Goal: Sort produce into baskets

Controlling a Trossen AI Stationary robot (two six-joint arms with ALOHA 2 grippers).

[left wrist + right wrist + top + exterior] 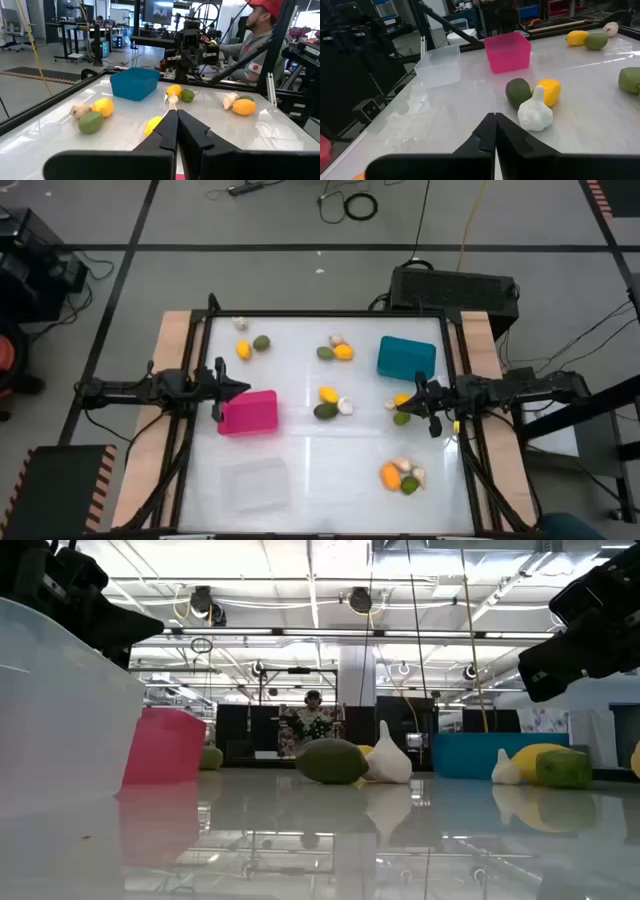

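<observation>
Left wrist view, seated person beyond teal basket

The left arm comes in from the 9 o'clock side of the tabletop and lies flat and straight, reaching toward 3 o'clock; its tool hangs at the left side, with the tip pointing in at the middle; the two dark fingers are pressed together with nothing between them. The right arm comes in from the 3 o'clock side, also stretched out flat, reaching toward 9 o'clock; its tool sits near the right edge; its fingers meet in a sharp point and hold nothing. The two arms face each other, tips well apart; both tools are up off the tabletop.
</observation>
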